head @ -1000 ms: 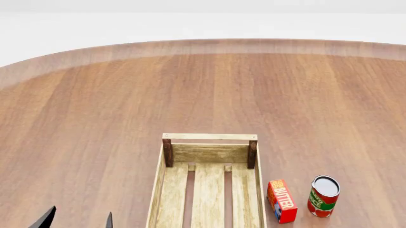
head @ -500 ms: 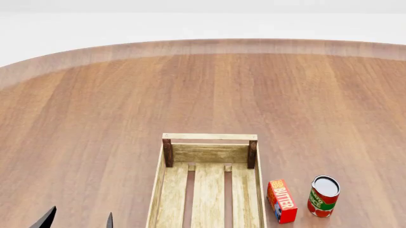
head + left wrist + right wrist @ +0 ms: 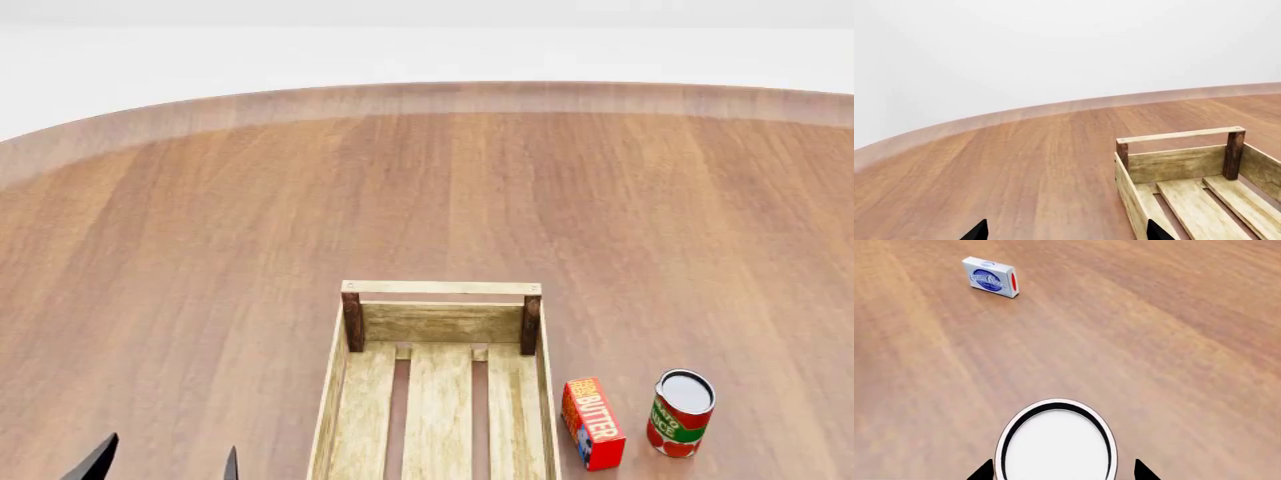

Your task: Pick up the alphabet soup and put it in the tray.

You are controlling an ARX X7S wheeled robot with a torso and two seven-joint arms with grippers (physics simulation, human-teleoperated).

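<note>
Directly below the right gripper [image 3: 1057, 471], whose black fingertips straddle it spread apart, stands a can with a silver-white top [image 3: 1056, 442], label unseen, presumably the alphabet soup. Meanwhile the left gripper [image 3: 163, 462] hangs parted beside the long light-wood slatted tray [image 3: 438, 402] on the brown wooden table [image 3: 200, 250].

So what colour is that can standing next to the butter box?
The can is red and green with a silvery-white top, clearest in the head view, right of the butter box.

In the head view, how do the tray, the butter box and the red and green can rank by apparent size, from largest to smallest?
1. The tray, by far the largest, though cut off by the frame edge.
2. and 3. The butter box and the red and green can look about alike; I will not rank them.
</note>
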